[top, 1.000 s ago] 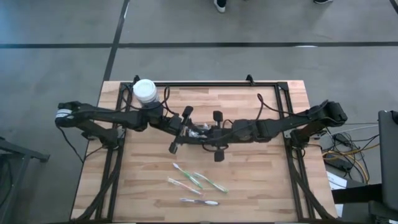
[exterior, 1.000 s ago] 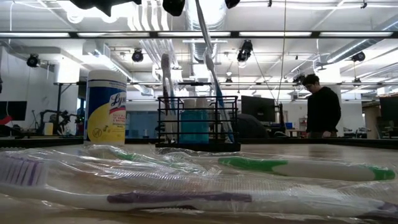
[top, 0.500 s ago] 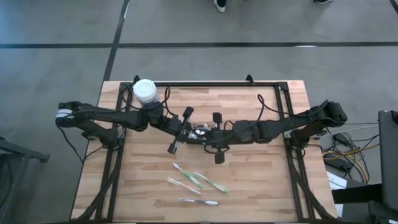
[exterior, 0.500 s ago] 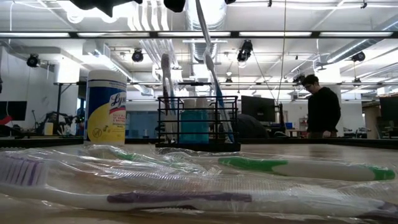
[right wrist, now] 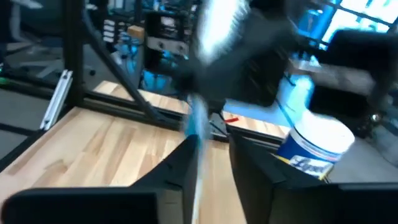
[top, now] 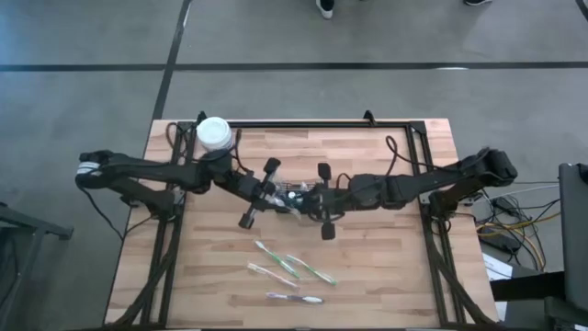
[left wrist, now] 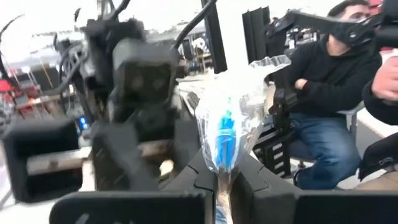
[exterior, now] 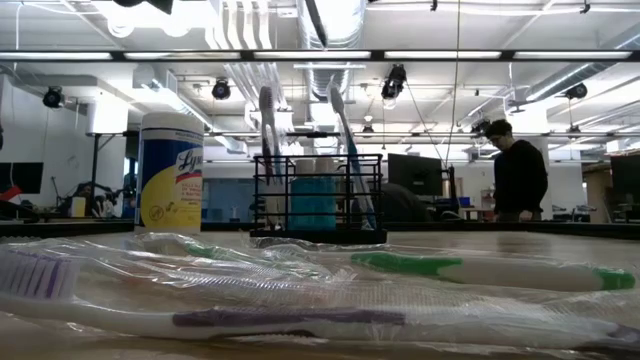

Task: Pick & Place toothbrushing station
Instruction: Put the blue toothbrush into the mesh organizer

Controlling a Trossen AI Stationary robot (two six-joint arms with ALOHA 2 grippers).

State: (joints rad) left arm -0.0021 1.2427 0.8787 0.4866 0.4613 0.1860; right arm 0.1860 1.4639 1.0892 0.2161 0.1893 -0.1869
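While the left gripper [top: 278, 194] was half open a second ago, its two dark fingers [left wrist: 194, 174] are now pressed together on a blue toothbrush in clear crinkled wrap [left wrist: 227, 121], which stands up between them. The dark gripper shapes that hung at the top of the low view have left it, and in the high view the left wrist sits slightly nearer the table's front-left than before.

Facing it tip to tip is the right gripper [top: 305, 196]; a blurred blue brush shaft runs through it in its wrist view, but whether it grips or has let go cannot be told.

Directly beneath both grippers stands the toothbrushing station [exterior: 318, 205], a black openwork wire caddy, with a white brush [exterior: 267, 125] and a blue-handled brush [exterior: 352, 170] upright in it.

Behind the left gripper, by the table's back-left corner, is a round white-capped jar with a yellow label [top: 213, 132].

In front of the grippers, well apart, several wrapped toothbrushes [top: 289, 268] lie flat on the pale wood-plank table [top: 386, 267].

Beyond the table, a person in dark clothing [exterior: 520, 170] stands in the room.
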